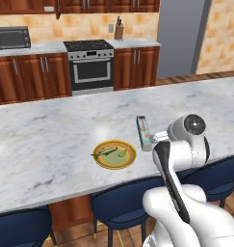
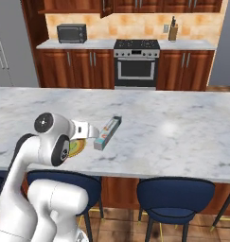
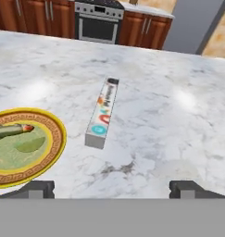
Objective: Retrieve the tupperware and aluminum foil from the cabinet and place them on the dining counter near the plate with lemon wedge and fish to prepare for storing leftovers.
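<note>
Marble dining counter (image 3: 178, 69): aluminum foil (image 3: 103, 112) lies free beyond the released gripper (image 3: 112, 189) (jaws wide), beside the plate (image 3: 56, 139)

You've got on the dining counter (image 1: 51, 125):
foil boxes: 1, aluminum foil (image 3: 103, 112)
plates: 1, plate (image 3: 53, 139)
Behind, by the wall:
stoves: 1, stove (image 1: 91, 65)
microwaves: 1, microwave (image 1: 12, 37)
knife blocks: 1, knife block (image 1: 119, 30)
In front, along the counter:
stools: 3 you can count, stool (image 2: 175, 196)
</note>
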You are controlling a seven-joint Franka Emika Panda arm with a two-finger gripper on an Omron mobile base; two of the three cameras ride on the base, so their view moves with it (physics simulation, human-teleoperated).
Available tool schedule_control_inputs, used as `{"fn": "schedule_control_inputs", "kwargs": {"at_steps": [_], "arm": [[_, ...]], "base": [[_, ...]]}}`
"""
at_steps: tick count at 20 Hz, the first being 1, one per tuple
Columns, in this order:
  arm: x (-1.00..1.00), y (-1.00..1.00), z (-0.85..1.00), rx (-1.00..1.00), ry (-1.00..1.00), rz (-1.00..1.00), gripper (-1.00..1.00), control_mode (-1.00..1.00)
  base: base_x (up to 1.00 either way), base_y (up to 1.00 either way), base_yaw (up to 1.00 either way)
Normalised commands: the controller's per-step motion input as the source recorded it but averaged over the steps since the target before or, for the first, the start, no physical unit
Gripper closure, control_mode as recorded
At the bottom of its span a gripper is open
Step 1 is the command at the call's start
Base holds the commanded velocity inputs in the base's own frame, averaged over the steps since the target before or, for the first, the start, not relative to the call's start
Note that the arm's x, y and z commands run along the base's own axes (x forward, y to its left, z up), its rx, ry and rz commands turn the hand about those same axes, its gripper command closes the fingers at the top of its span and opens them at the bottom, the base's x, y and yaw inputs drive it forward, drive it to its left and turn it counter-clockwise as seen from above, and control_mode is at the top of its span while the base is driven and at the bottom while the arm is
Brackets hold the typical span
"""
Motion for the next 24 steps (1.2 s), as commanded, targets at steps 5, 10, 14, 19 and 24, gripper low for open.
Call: {"fn": "schedule_control_inputs", "kwargs": {"at_steps": [5, 10, 14, 19, 24], "arm": [[-0.76, -0.01, 1.00, 0.00, -0.09, 0.00, -1.00, -1.00], [-0.75, -0.01, 0.91, 0.00, 0.00, 0.02, -1.00, -1.00], [-0.96, 0.22, 0.13, -0.01, 0.01, 0.14, -1.00, -1.00], [0.00, 0.00, 0.00, 0.00, 0.00, 0.00, -1.00, 1.00], [0.00, 0.00, 0.00, 0.00, 0.00, 0.00, -1.00, 1.00]], "base": [[0.00, 0.00, 0.00], [0.00, 0.00, 0.00], [0.00, 0.00, 0.00], [-0.84, 0.84, 0.35], [-0.04, 1.00, 0.46]]}}
